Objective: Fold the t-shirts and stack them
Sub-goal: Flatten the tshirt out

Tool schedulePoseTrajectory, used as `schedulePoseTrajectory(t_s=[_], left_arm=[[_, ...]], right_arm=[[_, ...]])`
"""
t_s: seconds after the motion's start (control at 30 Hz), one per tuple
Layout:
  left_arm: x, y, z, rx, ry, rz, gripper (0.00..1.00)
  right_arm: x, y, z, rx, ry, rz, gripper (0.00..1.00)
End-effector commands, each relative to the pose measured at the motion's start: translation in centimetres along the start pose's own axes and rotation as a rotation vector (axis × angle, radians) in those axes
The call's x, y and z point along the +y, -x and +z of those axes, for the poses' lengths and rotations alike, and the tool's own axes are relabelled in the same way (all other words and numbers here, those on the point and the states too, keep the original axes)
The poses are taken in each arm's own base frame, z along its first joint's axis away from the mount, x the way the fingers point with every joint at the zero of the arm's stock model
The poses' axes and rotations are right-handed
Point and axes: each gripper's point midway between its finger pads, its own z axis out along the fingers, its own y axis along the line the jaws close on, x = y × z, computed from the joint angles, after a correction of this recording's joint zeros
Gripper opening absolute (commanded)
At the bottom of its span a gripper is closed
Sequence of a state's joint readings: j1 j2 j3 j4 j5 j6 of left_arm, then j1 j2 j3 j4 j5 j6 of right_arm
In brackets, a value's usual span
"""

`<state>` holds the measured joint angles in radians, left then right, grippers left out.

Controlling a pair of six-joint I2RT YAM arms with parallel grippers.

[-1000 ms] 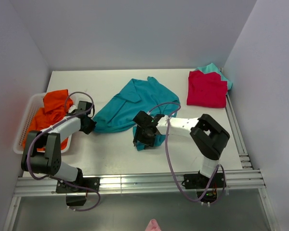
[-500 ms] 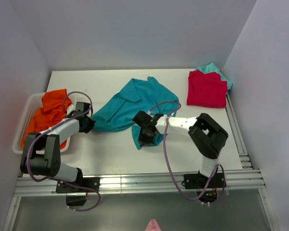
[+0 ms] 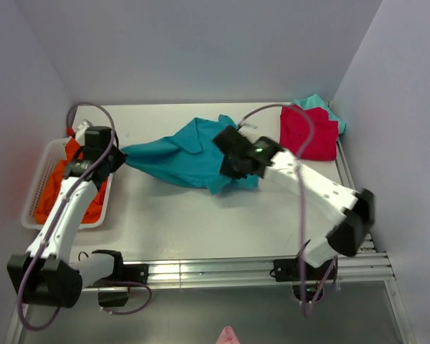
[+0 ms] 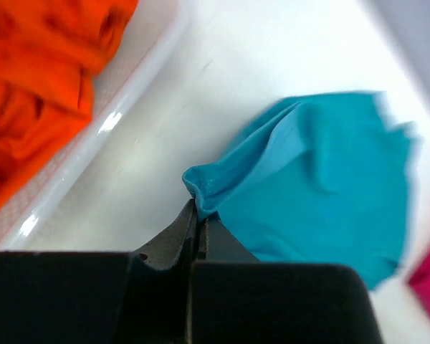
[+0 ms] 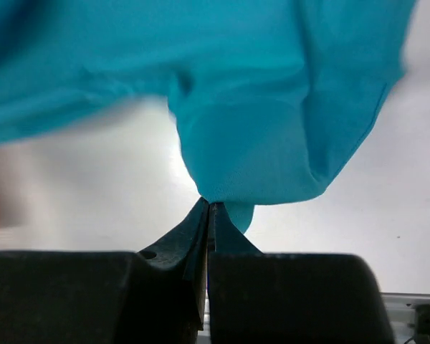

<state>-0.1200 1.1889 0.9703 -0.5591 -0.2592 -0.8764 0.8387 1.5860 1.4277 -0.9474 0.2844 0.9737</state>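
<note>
A teal-blue t-shirt (image 3: 179,154) hangs stretched above the table between both arms. My left gripper (image 3: 119,153) is shut on its left edge (image 4: 201,188), beside the basket. My right gripper (image 3: 228,162) is shut on a fold of the same shirt (image 5: 244,165) near the table's middle. A red t-shirt (image 3: 307,132) lies folded at the back right on a light-teal one (image 3: 322,102). Orange t-shirts (image 3: 57,185) fill the basket, and they show in the left wrist view (image 4: 36,79) too.
A white mesh basket (image 3: 41,188) stands at the left edge of the table; its rim (image 4: 122,118) runs close under my left gripper. Grey walls close the back and both sides. Metal rails (image 3: 222,269) run along the near edge.
Both arms have swung up and away from the near edge, lifting and stretching the teal-blue shirt. The right gripper closed on the cloth; the left kept its hold and moved left.
</note>
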Motion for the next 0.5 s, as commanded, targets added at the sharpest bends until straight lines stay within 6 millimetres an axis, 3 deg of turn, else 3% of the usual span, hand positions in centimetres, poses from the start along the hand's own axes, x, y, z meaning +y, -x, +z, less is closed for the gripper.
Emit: schedulePoseTrajectory(t_s=[0.0,0.03,0.1,0.2,0.23,0.3,0.4,0.47], left_arm=[[-0.2,3.8,-5.6,-0.070,0.004,0.064,0.00],[-0.9,4.7,-7.1,-0.100,-0.011,0.072,0.00],[-0.5,5.5,-8.7,-0.132,-0.004,0.072,0.00],[-0.6,7.1,-11.3,-0.182,-0.022,0.085,0.00],[-1.4,8.3,-12.7,-0.205,-0.045,0.080,0.00],[-1.9,8.8,-14.3,-0.204,-0.072,0.077,0.00],[-3.7,9.4,-18.3,-0.204,-0.213,0.043,0.00],[-4.3,10.4,-22.2,-0.242,-0.317,-0.001,0.00]], right_arm=[[-4.1,5.8,-8.9,-0.228,-0.017,0.059,0.00],[-5.4,6.6,-11.8,-0.272,0.007,0.084,0.00],[-8.1,7.6,-15.5,-0.355,0.023,0.126,0.00],[-11.9,8.6,-19.9,-0.454,0.051,0.194,0.00],[-13.2,9.1,-21.1,-0.485,0.055,0.234,0.00],[-15.9,9.1,-23.6,-0.544,0.065,0.286,0.00],[-19.1,9.1,-27.0,-0.641,0.091,0.352,0.00],[-20.4,9.3,-29.2,-0.699,0.134,0.381,0.00]])
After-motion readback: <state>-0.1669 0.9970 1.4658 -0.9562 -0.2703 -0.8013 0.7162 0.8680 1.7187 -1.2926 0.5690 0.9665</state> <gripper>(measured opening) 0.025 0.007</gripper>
